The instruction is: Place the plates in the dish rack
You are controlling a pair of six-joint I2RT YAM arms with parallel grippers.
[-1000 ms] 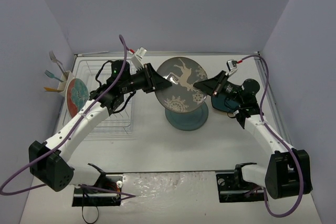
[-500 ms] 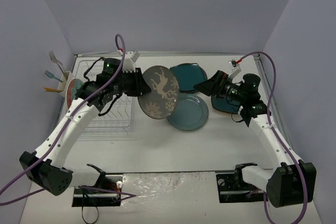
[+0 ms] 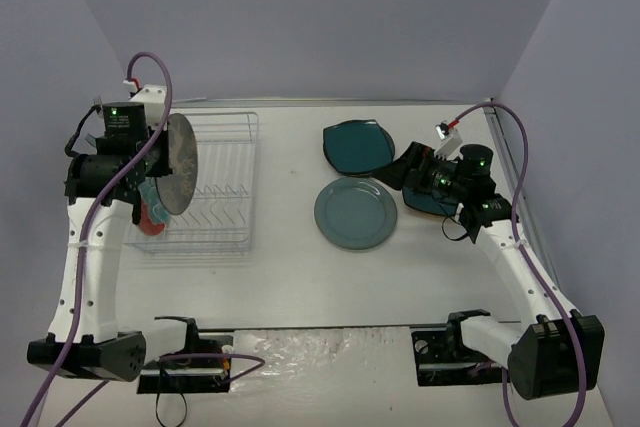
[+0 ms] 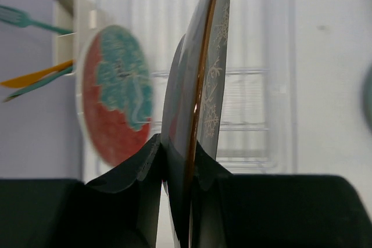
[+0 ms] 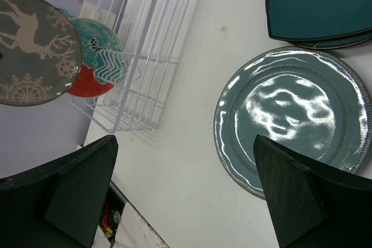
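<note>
- A red flowered plate [image 4: 113,108] stands in the dish rack [image 3: 215,187] beside the cutlery cup [image 4: 72,21], close to the carried plate.
- Since a second ago, the reindeer plate [image 4: 203,103] has moved from mid-table to over the rack's left end. It stands on edge, its rim pinched by the left gripper [image 4: 177,155].
- The right gripper [image 5: 185,143] gapes wide, empty.
- The carried plate is grey-brown with white snowflakes.

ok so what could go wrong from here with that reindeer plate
The reindeer plate hangs on edge close beside the red plate standing in the dish rack; lowered carelessly, it may knock it. The left gripper pinches only the plate's rim, so the plate might swing or slip. It could also land askew on the dish rack instead of dropping into a slot.
</note>
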